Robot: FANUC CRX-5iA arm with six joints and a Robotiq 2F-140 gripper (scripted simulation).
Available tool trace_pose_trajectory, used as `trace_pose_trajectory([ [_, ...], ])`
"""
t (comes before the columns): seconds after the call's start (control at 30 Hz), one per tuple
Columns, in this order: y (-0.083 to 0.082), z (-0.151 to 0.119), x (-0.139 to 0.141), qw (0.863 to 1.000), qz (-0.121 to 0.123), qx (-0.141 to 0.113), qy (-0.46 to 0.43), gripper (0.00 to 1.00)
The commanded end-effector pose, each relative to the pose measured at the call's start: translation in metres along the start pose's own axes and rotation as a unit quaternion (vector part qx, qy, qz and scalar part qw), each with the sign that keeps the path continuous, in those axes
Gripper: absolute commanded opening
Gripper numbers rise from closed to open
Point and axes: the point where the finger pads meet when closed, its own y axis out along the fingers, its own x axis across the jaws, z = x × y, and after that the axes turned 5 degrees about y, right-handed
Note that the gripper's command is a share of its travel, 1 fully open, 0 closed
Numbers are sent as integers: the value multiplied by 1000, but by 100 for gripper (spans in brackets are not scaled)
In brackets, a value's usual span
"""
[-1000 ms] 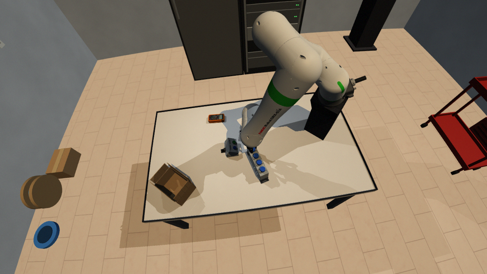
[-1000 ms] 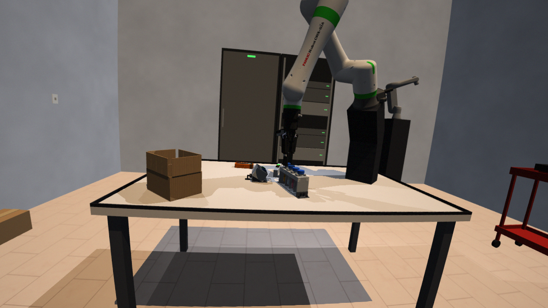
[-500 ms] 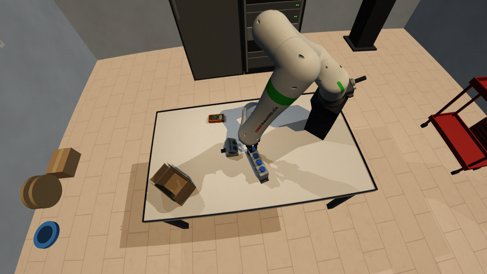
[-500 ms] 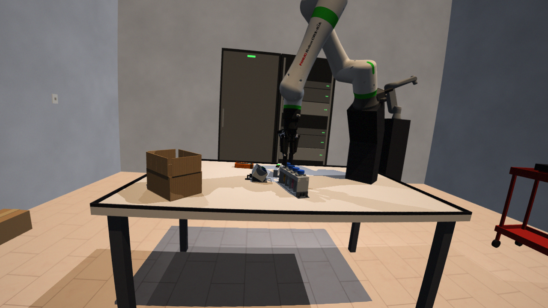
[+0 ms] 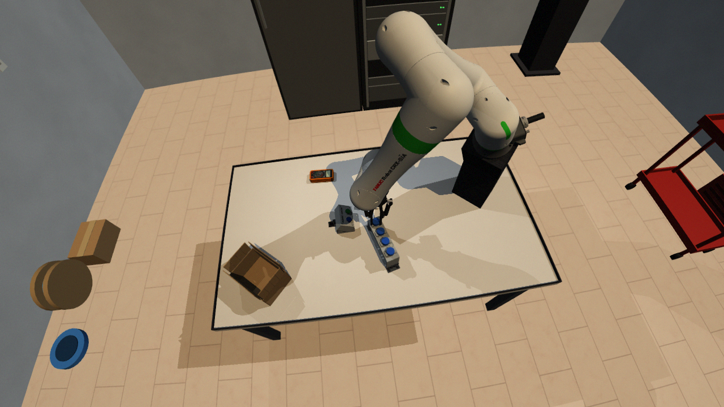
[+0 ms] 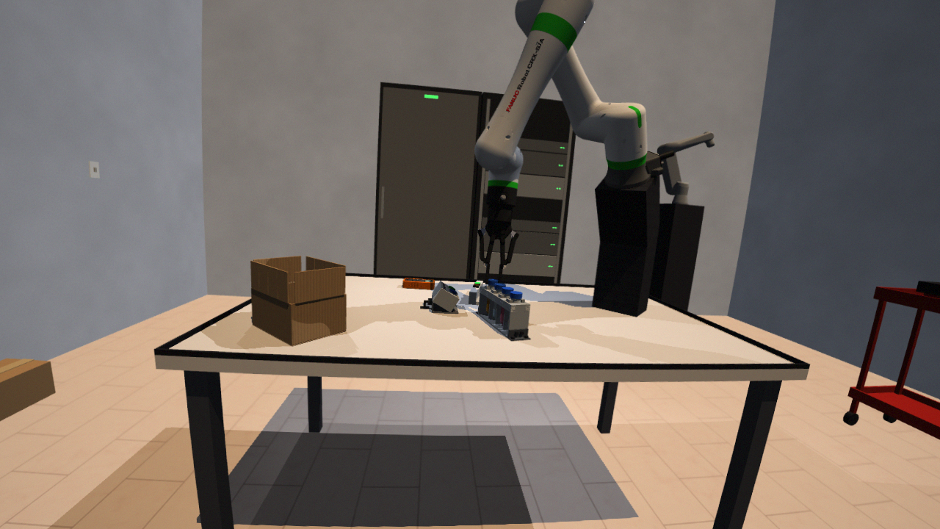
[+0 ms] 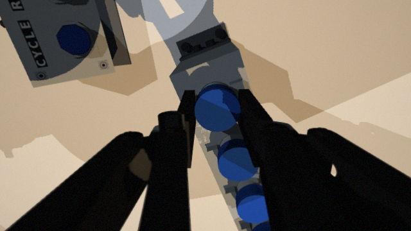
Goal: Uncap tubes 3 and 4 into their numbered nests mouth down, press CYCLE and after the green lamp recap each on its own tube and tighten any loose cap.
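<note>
Where floor [image 5: 167,126] tan, table [image 5: 455,263] pale

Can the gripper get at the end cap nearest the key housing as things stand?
Likely yes: the gripper straddles the end cap, its fingers seemingly touching both sides, with nothing else between them.

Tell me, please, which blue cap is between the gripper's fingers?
The end cap, at the row's end nearest the CYCLE key. The gripper presses on its two sides; the other caps stand free further down the row.
</note>
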Motion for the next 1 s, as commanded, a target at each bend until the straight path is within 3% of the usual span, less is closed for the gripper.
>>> trace_pose_trajectory([
  [0.0,0,0,-1,996,-7,28,89,30],
  [0.2,0,0,-1,996,-7,28,89,30],
  [0.23,0,0,-1,996,-7,28,89,41],
  [0.63,0,0,-1,996,-7,28,89,41],
  [0.77,-1,0,-1,998,-11,27,-63,41],
  [0.9,-1,0,-1,988,-13,26,-149,41],
  [0.97,-1,0,-1,988,-13,26,-149,41],
])
